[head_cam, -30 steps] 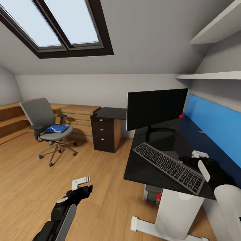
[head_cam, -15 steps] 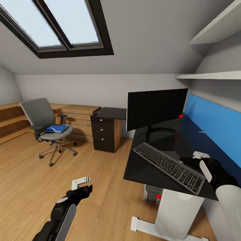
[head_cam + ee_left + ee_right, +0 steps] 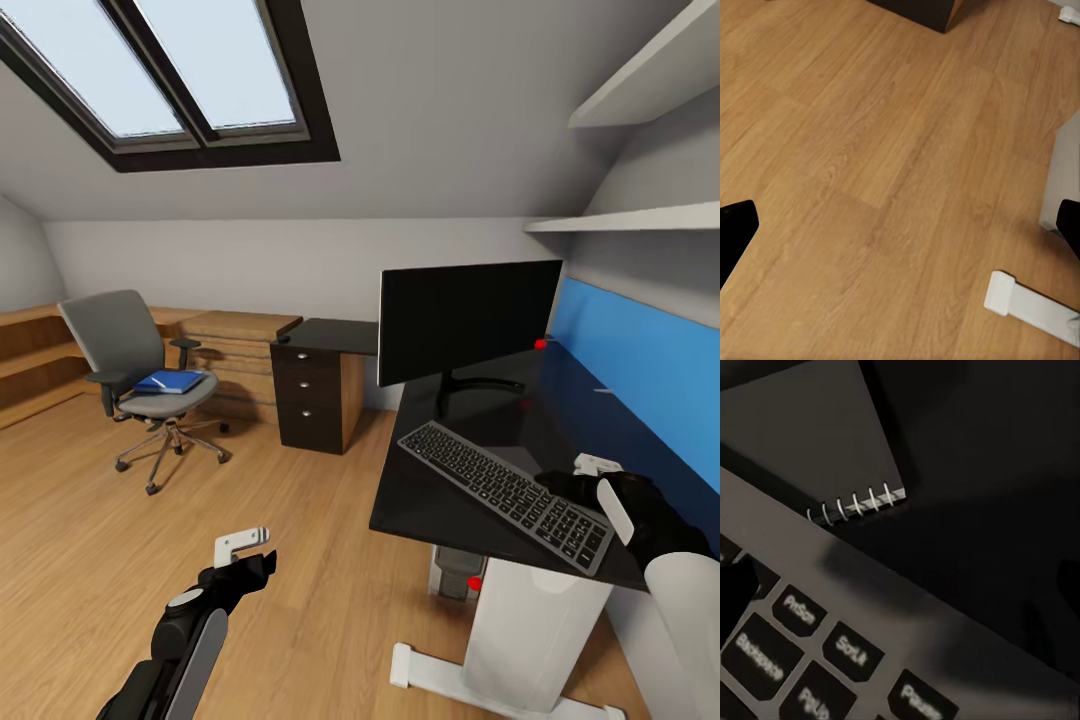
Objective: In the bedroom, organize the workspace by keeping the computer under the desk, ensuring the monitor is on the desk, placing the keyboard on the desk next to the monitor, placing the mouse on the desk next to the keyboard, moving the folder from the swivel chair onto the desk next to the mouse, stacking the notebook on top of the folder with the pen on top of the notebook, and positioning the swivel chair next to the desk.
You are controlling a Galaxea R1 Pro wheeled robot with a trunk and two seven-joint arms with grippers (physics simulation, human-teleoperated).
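The monitor [image 3: 468, 322] stands on the glossy black desk [image 3: 420, 505], and the keyboard [image 3: 505, 492] lies slantwise in front of it. My right gripper [image 3: 577, 473] hovers open over the keyboard's right end. The right wrist view has the keyboard's [image 3: 832, 645] corner keys and, just beyond them, a black spiral-bound notebook [image 3: 802, 442] lying on the desk. The grey swivel chair [image 3: 125, 365] stands far left with the blue folder [image 3: 172, 382] on its seat. The computer [image 3: 455, 575] sits under the desk. My left gripper [image 3: 260, 553] hangs open over the floor [image 3: 892, 150].
A black three-drawer unit [image 3: 310, 400] joins the desk's far end, with low wooden steps [image 3: 235, 335] behind it. A thin white stick [image 3: 603, 392] lies by the blue back panel [image 3: 640, 370]. The desk's white leg and foot [image 3: 520, 640] stand near me. Wall shelves [image 3: 640, 220] hang above.
The view has tilted very slightly. My right gripper has drifted a little to the right at the keyboard's end. The left arm has not moved.
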